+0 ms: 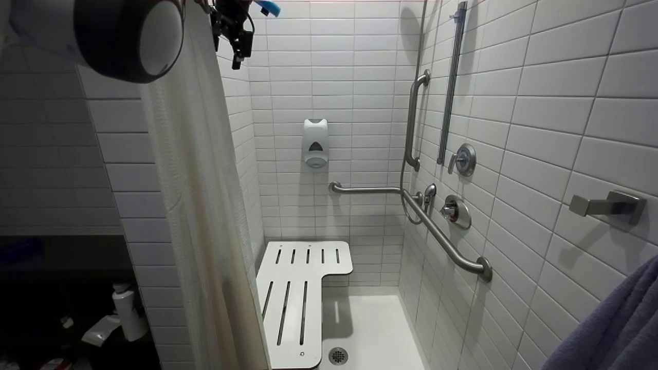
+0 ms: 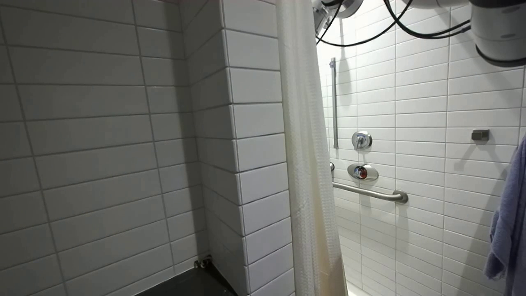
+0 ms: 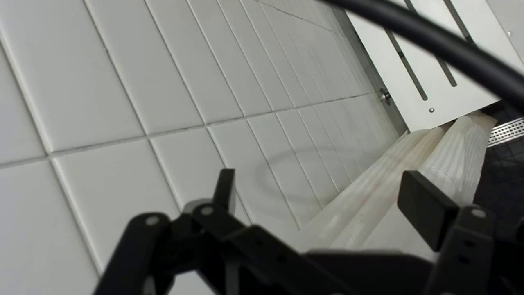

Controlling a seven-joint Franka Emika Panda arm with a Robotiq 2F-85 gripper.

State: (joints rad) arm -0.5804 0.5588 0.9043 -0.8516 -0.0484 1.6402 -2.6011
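My gripper (image 3: 321,192) is open, with its two black fingers wide apart and nothing held between them. In an exterior view the gripper (image 1: 234,46) hangs high up, just to the right of the upper part of the curtain. The cream shower curtain (image 3: 368,196) runs behind the gap between the fingers in the wrist view, closest to the right finger; I cannot tell whether they touch. The curtain hangs gathered in both exterior views (image 1: 198,205) (image 2: 310,164). The gripper is hidden in the exterior view that shows the curtain beside the dark ledge.
A white slotted bench (image 1: 293,308) stands behind the curtain. Grab bars (image 1: 447,241), a shower valve (image 1: 465,159) and a bracket (image 1: 606,204) stick out from the tiled wall. A soap dispenser (image 1: 315,144) is on the back wall. A purple towel (image 1: 611,329) hangs at right. A black cable (image 3: 434,41) crosses the wrist view.
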